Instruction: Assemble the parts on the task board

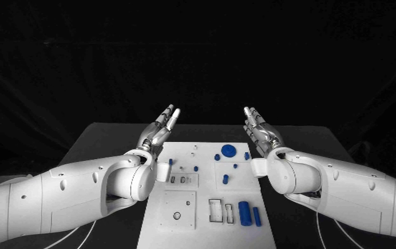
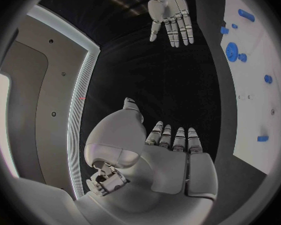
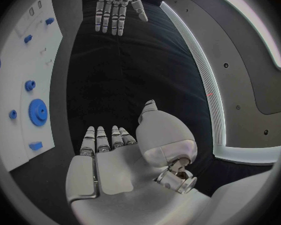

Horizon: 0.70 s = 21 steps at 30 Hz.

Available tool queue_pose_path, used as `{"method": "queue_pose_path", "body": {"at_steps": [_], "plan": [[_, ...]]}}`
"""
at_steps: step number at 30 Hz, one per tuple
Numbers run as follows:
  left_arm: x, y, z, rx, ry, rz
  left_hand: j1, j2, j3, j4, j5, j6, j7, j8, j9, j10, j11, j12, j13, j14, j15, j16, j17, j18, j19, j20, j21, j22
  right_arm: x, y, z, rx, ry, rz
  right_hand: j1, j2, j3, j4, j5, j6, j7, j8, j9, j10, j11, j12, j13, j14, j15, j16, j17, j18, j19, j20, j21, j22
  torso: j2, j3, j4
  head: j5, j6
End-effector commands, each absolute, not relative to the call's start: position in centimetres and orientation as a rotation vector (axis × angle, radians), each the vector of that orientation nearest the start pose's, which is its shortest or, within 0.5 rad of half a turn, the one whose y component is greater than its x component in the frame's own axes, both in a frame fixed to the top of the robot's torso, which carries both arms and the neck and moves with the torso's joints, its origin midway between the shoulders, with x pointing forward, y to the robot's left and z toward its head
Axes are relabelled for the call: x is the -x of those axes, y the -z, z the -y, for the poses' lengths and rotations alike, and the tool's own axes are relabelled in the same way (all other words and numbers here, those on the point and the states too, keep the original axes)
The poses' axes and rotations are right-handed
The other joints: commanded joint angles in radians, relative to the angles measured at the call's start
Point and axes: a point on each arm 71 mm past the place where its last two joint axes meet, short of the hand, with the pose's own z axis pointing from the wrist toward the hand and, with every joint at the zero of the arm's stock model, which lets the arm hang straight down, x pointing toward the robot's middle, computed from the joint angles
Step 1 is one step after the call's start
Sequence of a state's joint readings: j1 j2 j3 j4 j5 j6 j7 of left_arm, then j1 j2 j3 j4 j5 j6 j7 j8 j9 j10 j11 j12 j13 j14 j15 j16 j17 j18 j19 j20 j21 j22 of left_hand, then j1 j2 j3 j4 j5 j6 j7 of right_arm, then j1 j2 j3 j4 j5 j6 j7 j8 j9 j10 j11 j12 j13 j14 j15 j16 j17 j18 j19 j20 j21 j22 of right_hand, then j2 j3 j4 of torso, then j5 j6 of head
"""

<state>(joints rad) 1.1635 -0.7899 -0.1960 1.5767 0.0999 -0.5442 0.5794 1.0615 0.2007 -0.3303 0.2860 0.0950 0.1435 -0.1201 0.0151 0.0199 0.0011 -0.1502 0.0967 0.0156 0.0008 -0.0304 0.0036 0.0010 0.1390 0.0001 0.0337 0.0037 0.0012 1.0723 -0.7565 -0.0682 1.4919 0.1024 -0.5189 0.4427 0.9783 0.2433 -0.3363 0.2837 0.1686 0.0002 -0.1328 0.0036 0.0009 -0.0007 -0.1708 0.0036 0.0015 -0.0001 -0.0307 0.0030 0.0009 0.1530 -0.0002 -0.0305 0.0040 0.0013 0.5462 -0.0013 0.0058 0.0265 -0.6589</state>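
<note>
The white task board lies in the middle of the black table. On it are a large blue gear, small blue pieces and two long blue pegs near the front right. My left hand is raised above the board's far left corner, fingers straight and apart, holding nothing. My right hand is raised above the far right corner in the same way. The left wrist view shows my left hand, the right hand opposite and the board. The right wrist view shows my right hand, the left hand and the gear.
The black table extends on both sides of the board. Rectangular slots and a round hole are cut into the board's near half. Thin cables hang at the front edge by my arms.
</note>
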Motion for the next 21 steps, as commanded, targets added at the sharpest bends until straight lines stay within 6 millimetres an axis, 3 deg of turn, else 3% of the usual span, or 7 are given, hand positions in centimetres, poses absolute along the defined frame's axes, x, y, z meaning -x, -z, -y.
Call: {"method": "queue_pose_path", "body": {"at_steps": [1, 7, 10, 12, 13, 15, 21], "plan": [[-45.0, 23.2, -17.9, 1.2, 1.596, -1.339, 0.023, -0.009, -0.006, 0.005, -0.013, 0.006, -0.01, 0.006, 0.002, 0.0, 0.002, -0.004, 0.0, -0.001, 0.002, -0.004, -0.001, 0.022, 0.0, 0.05, -0.004, -0.001, -46.5, 25.9, 17.7, -1.448, -1.56, -1.521, 0.037, -0.001, -0.014, 0.006, -0.008, 0.0, 0.009, -0.004, -0.001, 0.001, 0.017, -0.004, -0.001, 0.0, -0.146, -0.003, -0.001, 0.021, 0.0, -0.039, -0.004, -0.001, 0.0, -0.0001, 0.0003, 0.0, 0.0], [-45.0, 23.2, -17.9, 1.201, 1.609, -1.34, 0.018, -0.041, 0.011, 0.006, -0.043, 0.014, -0.03, 0.007, 0.003, 0.0, 0.059, -0.003, 0.001, -0.001, 0.031, -0.004, -0.001, 0.033, 0.0, 0.098, -0.004, -0.001, -46.4, 26.4, 17.4, -1.488, -1.642, -1.577, 0.051, -0.008, -0.011, 0.005, -0.016, 0.0, 0.028, -0.004, -0.001, 0.001, 0.049, -0.004, -0.001, 0.0, -0.104, -0.003, -0.001, 0.023, 0.0, 0.005, -0.004, -0.001, 0.0, -0.0001, 0.0003, 0.0, 0.0], [-45.0, 23.2, -17.9, 1.201, 1.609, -1.34, 0.016, -0.058, 0.026, 0.006, -0.046, 0.037, -0.032, 0.011, 0.006, 0.003, 0.096, 0.011, 0.003, -0.001, 0.054, -0.004, -0.001, 0.038, 0.0, 0.115, -0.004, -0.001, -46.4, 26.5, 17.4, -1.495, -1.659, -1.587, 0.061, -0.011, -0.007, 0.005, -0.012, 0.0, 0.041, -0.004, -0.001, 0.001, 0.079, -0.004, -0.001, 0.0, -0.05, -0.003, -0.001, 0.014, 0.0, 0.046, -0.004, -0.001, 0.0, -0.0001, 0.0003, 0.0, 0.0], [-45.0, 23.2, -17.9, 1.201, 1.609, -1.34, 0.015, -0.061, 0.038, 0.007, -0.046, 0.082, -0.055, 0.02, 0.012, 0.009, 0.121, 0.034, 0.007, -0.001, 0.073, -0.004, -0.001, 0.041, 0.003, 0.128, -0.001, 0.001, -46.4, 26.5, 17.3, -1.496, -1.663, -1.59, 0.073, -0.013, -0.003, 0.005, -0.006, 0.014, 0.059, 0.004, 0.004, 0.001, 0.091, -0.004, -0.001, 0.0, 0.041, -0.003, -0.001, -0.005, 0.0, 0.12, -0.004, -0.001, 0.0, -0.0001, 0.0003, 0.0, 0.0], [-45.0, 23.0, -18.3, 0.908, 1.664, -1.42, 0.015, -0.061, 0.042, 0.007, -0.045, 0.097, -0.062, 0.024, 0.014, 0.011, 0.127, 0.044, 0.008, -0.001, 0.078, -0.004, -0.001, 0.041, 0.005, 0.132, 0.001, 0.003, -46.6, 26.3, 19.2, -1.336, -1.713, -1.688, 0.076, -0.014, -0.002, 0.005, -0.004, 0.017, 0.062, 0.005, 0.005, 0.001, 0.096, -0.004, -0.001, 0.0, 0.07, -0.003, -0.001, -0.009, 0.0, 0.146, -0.004, -0.001, 0.013, -0.005, 0.009, -0.001, -0.051], [-45.0, 22.9, -18.4, 0.88, 1.659, -1.425, 0.02, -0.056, 0.052, 0.006, -0.042, 0.15, -0.07, 0.031, 0.018, 0.026, 0.143, 0.085, 0.014, 0.0, 0.089, -0.003, 0.0, 0.042, 0.017, 0.142, 0.011, 0.01, -46.6, 26.2, 19.5, -1.286, -1.711, -1.701, 0.094, -0.021, 0.003, 0.004, 0.001, 0.023, 0.058, 0.009, 0.006, 0.001, 0.131, -0.004, -0.001, 0.0, 0.13, -0.003, -0.001, 0.001, 0.0, 0.225, -0.004, -0.001, 0.016, -0.0065, 0.0099, 0.002, -0.064], [-44.7, 22.8, -19.0, 0.813, 1.635, -1.432, 0.058, -0.052, 0.063, 0.005, -0.004, 0.176, -0.046, 0.024, 0.016, 0.054, 0.173, 0.15, 0.02, 0.023, 0.103, 0.013, 0.01, 0.042, 0.04, 0.163, 0.028, 0.02, -46.6, 25.8, 20.1, -1.094, -1.688, -1.748, 0.163, -0.041, 0.022, -0.001, 0.034, 0.057, 0.085, 0.024, 0.013, 0.002, 0.16, -0.002, 0.0, 0.003, 0.167, -0.001, 0.001, 0.029, 0.034, 0.315, 0.018, 0.013, 0.018, -0.0097, 0.009, 0.014, -0.106]]}}
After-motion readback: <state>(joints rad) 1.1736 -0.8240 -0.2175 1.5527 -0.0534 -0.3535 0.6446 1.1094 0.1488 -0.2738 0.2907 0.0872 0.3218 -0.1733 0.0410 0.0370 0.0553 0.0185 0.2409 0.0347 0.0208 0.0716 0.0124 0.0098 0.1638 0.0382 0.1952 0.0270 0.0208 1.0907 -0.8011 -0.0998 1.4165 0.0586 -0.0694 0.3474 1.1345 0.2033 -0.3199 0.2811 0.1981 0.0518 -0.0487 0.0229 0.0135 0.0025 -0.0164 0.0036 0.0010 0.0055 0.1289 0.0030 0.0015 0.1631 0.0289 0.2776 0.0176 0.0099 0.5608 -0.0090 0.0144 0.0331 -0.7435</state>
